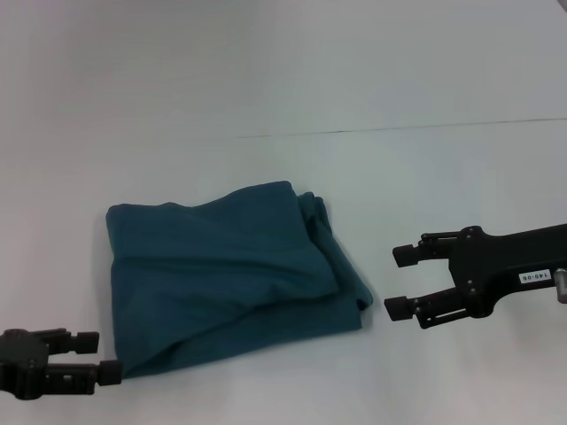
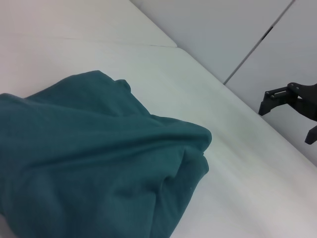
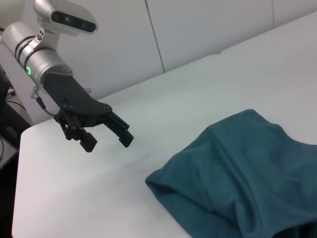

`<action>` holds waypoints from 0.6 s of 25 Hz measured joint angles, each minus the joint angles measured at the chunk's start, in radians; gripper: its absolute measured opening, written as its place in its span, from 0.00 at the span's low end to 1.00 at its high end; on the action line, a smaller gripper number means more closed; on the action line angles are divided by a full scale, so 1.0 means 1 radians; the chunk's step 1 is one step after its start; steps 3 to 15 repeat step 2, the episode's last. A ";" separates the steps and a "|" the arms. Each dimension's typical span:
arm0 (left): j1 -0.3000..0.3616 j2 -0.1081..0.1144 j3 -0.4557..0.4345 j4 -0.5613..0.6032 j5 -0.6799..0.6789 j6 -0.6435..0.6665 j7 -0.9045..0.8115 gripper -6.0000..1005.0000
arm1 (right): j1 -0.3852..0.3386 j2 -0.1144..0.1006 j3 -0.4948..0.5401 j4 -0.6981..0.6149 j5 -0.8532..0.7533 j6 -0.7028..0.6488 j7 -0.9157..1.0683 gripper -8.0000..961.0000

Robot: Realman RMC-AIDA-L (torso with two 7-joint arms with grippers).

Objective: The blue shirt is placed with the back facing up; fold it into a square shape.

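The blue shirt (image 1: pixel 230 274) lies in the middle of the white table, folded into a rough, rumpled square with plain fabric on top. My left gripper (image 1: pixel 98 355) hovers open just off the shirt's near left corner, holding nothing. To the right of the shirt's right edge my right gripper (image 1: pixel 400 282) is also open and empty, a short gap away from the cloth. The left wrist view shows the shirt (image 2: pixel 99 163) close up, with the layered fold at its edge. From the right wrist, the shirt (image 3: pixel 242 173) and the left gripper (image 3: pixel 108 142) beyond it are visible.
The white table (image 1: pixel 283 88) stretches far behind the shirt, with a thin seam (image 1: pixel 399 129) running across it. Grey wall panels (image 3: pixel 208 29) stand beyond the table's edge.
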 joint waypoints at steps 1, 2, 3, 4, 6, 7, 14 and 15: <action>0.000 0.000 -0.002 0.000 0.000 0.000 0.000 0.91 | 0.002 0.001 0.000 0.001 0.000 0.001 -0.001 0.96; 0.000 0.000 -0.005 0.000 0.000 0.000 0.001 0.91 | 0.004 0.001 0.000 0.002 0.000 0.001 -0.001 0.96; 0.000 0.000 -0.005 0.000 0.000 0.000 0.001 0.91 | 0.004 0.001 0.000 0.002 0.000 0.001 -0.001 0.96; 0.000 0.000 -0.005 0.000 0.000 0.000 0.001 0.91 | 0.004 0.001 0.000 0.002 0.000 0.001 -0.001 0.96; 0.000 0.000 -0.005 0.000 0.000 0.000 0.001 0.91 | 0.004 0.001 0.000 0.002 0.000 0.001 -0.001 0.96; 0.000 0.000 -0.005 0.000 0.000 0.000 0.001 0.91 | 0.004 0.001 0.000 0.002 0.000 0.001 -0.001 0.96; 0.000 0.000 -0.005 0.000 0.000 0.000 0.001 0.91 | 0.004 0.001 0.000 0.002 0.000 0.001 -0.001 0.96; 0.000 0.000 -0.005 0.000 0.000 0.000 0.001 0.91 | 0.004 0.001 0.000 0.002 0.000 0.001 -0.001 0.96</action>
